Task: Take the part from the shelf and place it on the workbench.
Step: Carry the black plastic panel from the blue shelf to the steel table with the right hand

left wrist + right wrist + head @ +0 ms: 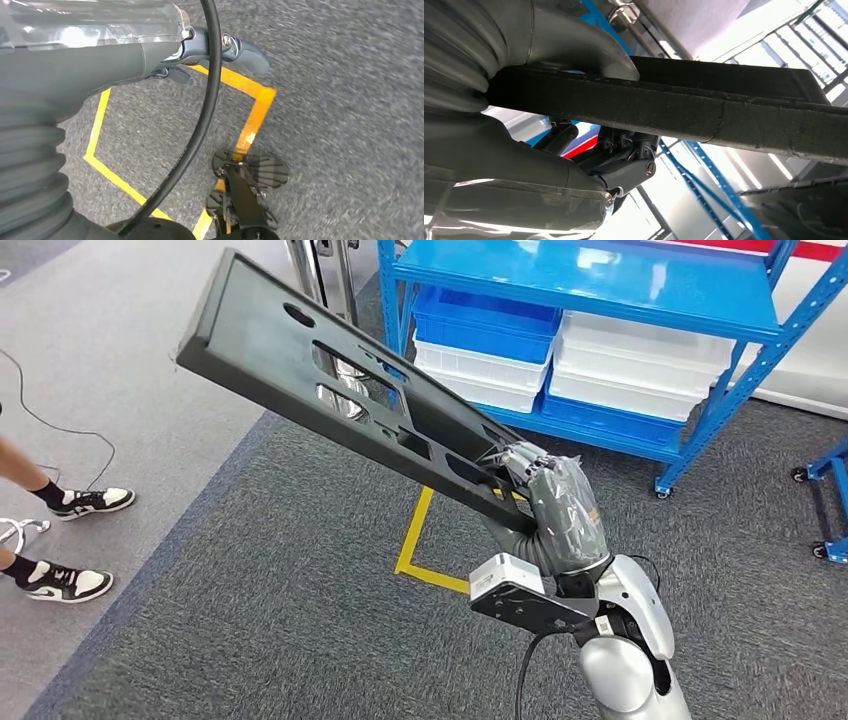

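Leverage was my chief worry: I held the long black part (330, 390) by one end only, and it reached away from my right hand (555, 505) toward ten o'clock, so its far weight could, I judged, twist it in my grip or pull it loose. That far end could also catch something as I turned toward the workbench, which I could not see. A person's feet (70, 540) stood at nine o'clock, well apart from the part but on the side it pointed.

My right fingers (520, 462) were closed round the part's near edge, thumb (574, 45) pressed on one face and fingers under the other. The part was clear of the blue shelf (600, 280) at one o'clock. My left hand (215, 50) hung over the grey carpet (350, 125), its fingers open and holding nothing.
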